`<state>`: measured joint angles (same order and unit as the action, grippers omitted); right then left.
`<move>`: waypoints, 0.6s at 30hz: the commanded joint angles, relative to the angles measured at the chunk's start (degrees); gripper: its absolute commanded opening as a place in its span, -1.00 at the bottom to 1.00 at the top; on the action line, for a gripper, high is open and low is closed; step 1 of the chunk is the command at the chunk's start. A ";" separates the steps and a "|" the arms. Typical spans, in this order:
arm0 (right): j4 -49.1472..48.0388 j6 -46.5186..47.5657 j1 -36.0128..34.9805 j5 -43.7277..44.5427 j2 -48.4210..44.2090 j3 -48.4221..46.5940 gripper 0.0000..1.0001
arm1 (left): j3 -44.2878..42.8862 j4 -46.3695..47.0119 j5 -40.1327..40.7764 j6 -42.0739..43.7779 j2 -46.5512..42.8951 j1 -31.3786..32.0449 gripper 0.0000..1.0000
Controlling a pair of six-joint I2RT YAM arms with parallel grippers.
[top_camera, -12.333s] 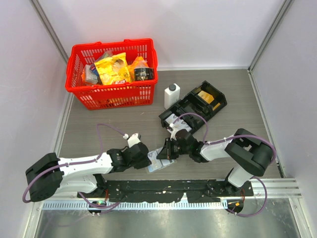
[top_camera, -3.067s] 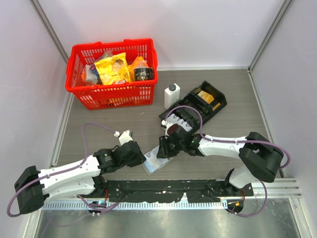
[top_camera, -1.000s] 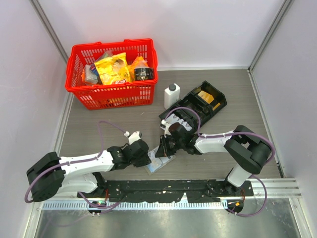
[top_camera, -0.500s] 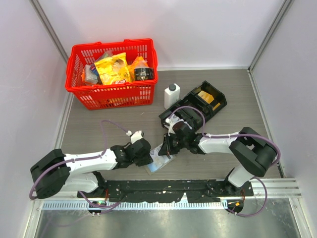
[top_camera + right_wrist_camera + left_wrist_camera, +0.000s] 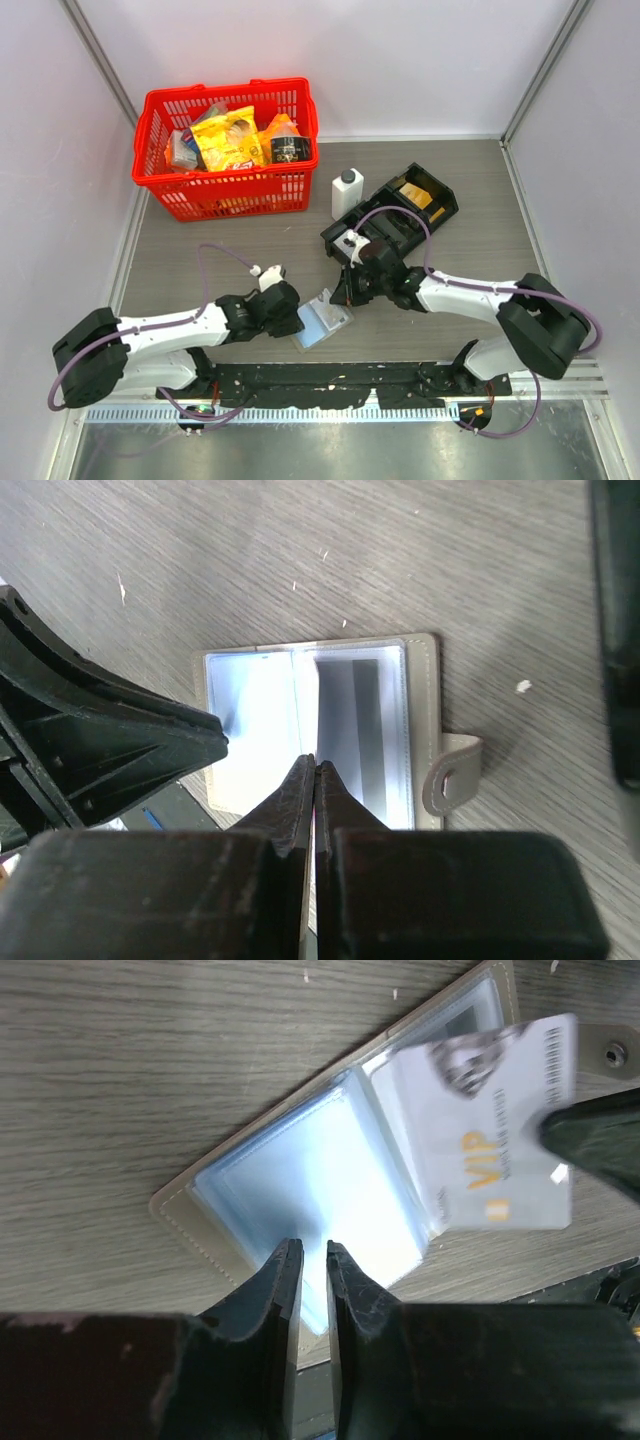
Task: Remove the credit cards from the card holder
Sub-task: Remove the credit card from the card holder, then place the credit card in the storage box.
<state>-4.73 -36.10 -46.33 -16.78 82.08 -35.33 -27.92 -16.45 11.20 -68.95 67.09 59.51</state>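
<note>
Nearest to us, the left pincer [image 5: 308, 1252] reaches over the near edge of the card holder [image 5: 300, 1170]. Its jaws stand almost together, with a thin gap through which the pale blue panel shows. We cannot tell whether they pinch the holder's edge or only rest on it.

The card holder lies open and flat on the grey wood-grain tabletop [image 5: 240, 250], just in front of the arms' bases and between the two pincers. Its shiny inner panels face up, and its tan strap tab [image 5: 450, 775] sticks out on the side away from the left pincer.

Just beyond it, the right pincer [image 5: 314, 763] has its jaws pressed together. From the left wrist we see it pinching a white card [image 5: 480, 1130] with gold "VIP" lettering. The card sits tilted over the far half of the holder, one end past the holder's edge. We cannot tell whether its other end is still in the sleeve.

Farther back and to the right, a black compartmented tray [image 5: 436, 192] sits at an angle with something yellow in it, and a small white bottle [image 5: 346, 193] stands upright just beside its left end. At the far left stands a red basket [image 5: 230, 190] filled with packets, a yellow one [image 5: 230, 140] on top.
</note>
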 commanded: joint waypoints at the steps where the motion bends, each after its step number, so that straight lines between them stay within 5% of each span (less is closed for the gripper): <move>1: 4.38 1.91 0.45 5.70 -5.78 -0.70 -0.99 | 0.07 -5.52 2.33 0.57 -4.32 -0.09 -0.56; 8: 7.72 -0.46 0.45 8.94 -14.92 -2.37 -0.98 | -4.41 -12.81 5.94 5.22 -11.36 -4.04 -0.10; 16: 6.85 -7.75 0.97 22.21 -26.69 -2.29 -0.98 | -8.02 -20.89 6.64 10.50 -18.48 -13.35 0.92; 18: 5.62 -10.20 1.24 26.43 -29.78 -1.06 -0.98 | -8.29 -22.48 6.64 11.03 -20.85 -15.90 0.99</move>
<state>3.95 -40.86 -45.69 -0.43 57.41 -35.70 -34.09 -33.01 16.10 -60.97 49.71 47.37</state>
